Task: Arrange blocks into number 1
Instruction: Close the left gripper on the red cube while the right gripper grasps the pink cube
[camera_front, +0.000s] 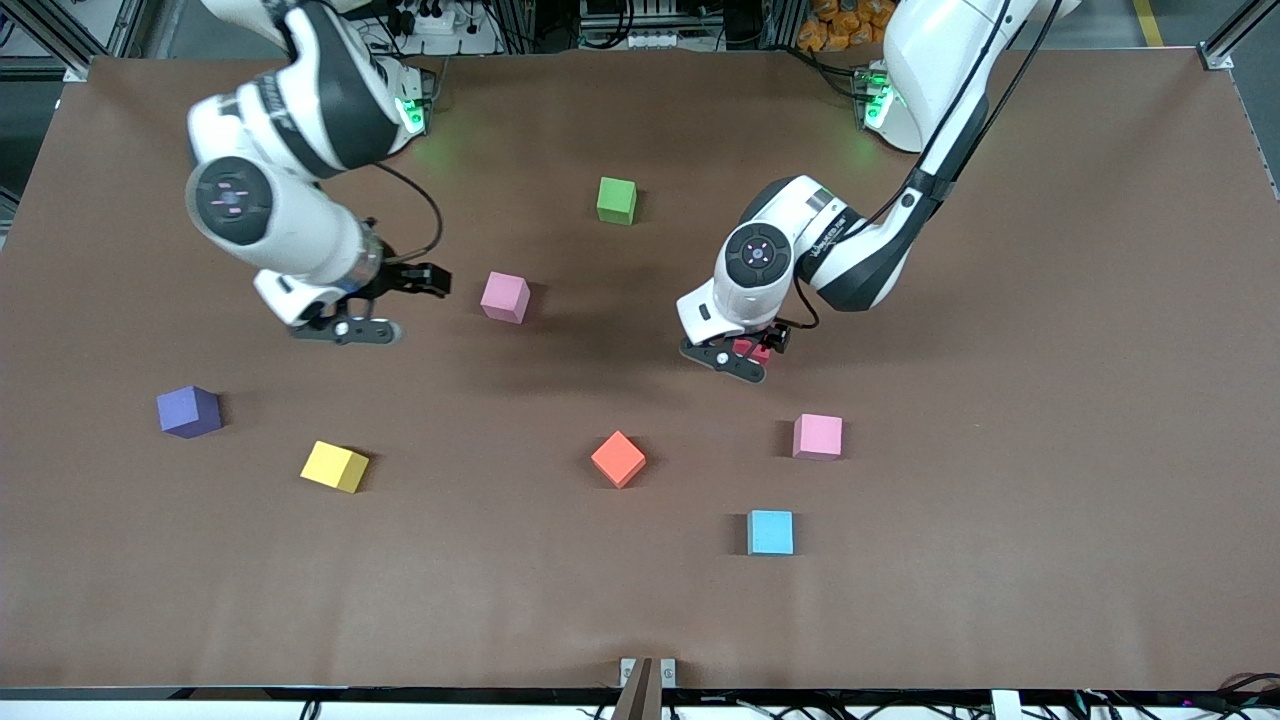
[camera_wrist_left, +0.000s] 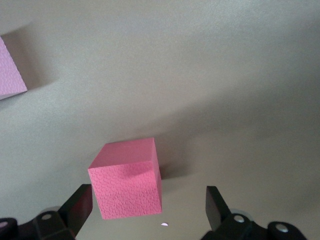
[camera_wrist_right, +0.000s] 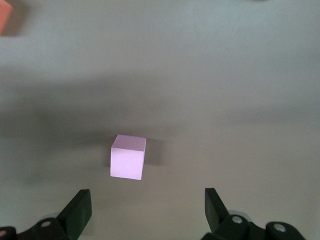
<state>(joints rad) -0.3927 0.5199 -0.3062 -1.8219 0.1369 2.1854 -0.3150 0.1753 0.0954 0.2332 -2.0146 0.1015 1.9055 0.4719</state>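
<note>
Blocks lie scattered on the brown bench (camera_front: 1050, 400), none yet lined up as a numeral. The red block (camera_front: 752, 349) sits on the bench near the middle, below and ahead of the fingers of the left tool (camera_front: 748, 356), which are spread apart well above the bench and not yet around it. Taking the red block as the landmark: a pink block (camera_front: 818, 436) and a light blue block (camera_front: 771, 532) lie nearer the front camera than it, the orange block (camera_front: 618, 458) too, toward the right arm's end; the green block (camera_front: 616, 200) lies farther from the camera. A second pink block (camera_front: 505, 297) lies well toward the right arm's end, with the right tool (camera_front: 385, 305) beside it, fingers apart and empty. Yellow (camera_front: 335, 466) and purple (camera_front: 189, 411) blocks lie farther that way still.

In the left wrist view the red block (camera_wrist_left: 127, 179) sits off-centre and turned, close to one finger (camera_wrist_left: 77, 206). Closing now risks that finger striking first, so the cube may twist, skid or be pinched on a corner and slip on lifting. The right tool risks nudging its pink block (camera_wrist_right: 128, 156) if it descends off line.
</note>
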